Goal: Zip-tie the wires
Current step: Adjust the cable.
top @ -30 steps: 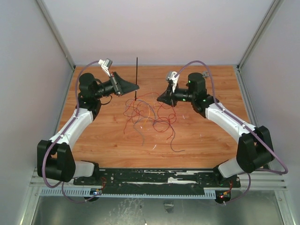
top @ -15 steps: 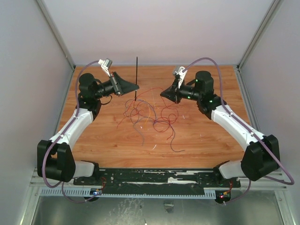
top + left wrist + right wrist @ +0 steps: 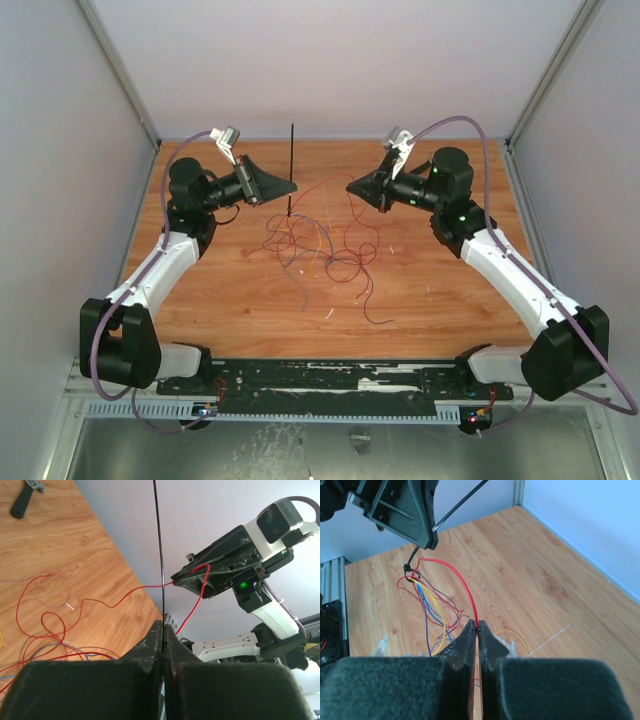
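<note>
Left gripper [image 3: 163,626] clamped on zip tie [image 3: 158,540], right gripper [image 3: 476,627] clamped on wires [image 3: 476,616] — one red strand lifted

In the left wrist view the thin black plastic zip tie [image 3: 159,545] runs off the top edge, and its lower stretch is hidden between the fingers of the left gripper [image 3: 163,627]. A short black tool with a grey head [image 3: 24,499] is cropped there too. From above, the tangle of thin red, dark and grey wires [image 3: 315,248] is too fine to separate.

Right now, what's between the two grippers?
One red strand of the wires, pinched by the right gripper, crosses the air toward the zip tie in the left gripper; both wrist views show it.
</note>
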Controlling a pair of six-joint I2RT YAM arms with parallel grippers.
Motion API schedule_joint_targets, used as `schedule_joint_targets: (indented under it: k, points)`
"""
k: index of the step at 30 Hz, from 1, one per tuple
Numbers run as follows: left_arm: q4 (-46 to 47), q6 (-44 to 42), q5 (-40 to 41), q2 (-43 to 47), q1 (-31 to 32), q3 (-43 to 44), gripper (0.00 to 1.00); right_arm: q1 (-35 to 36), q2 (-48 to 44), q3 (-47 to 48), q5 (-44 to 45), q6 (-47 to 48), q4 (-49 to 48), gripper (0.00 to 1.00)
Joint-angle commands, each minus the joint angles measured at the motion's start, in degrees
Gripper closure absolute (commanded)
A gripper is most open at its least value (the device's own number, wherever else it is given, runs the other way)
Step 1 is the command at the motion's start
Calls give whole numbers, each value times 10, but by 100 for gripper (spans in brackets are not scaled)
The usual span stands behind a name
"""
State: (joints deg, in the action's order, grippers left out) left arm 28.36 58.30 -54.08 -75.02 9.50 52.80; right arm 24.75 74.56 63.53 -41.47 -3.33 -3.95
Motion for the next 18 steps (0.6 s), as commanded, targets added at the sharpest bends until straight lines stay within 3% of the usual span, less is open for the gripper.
schedule_joint_targets:
  k: [1, 18]
  points:
    - [20, -4, -8, 7, -3, -3, 100, -16, -27, 25, 31, -21, -22, 100]
    - [21, -3, -7, 3, -3, -3, 100, -80, -74, 35, 47, -38, -16, 100]
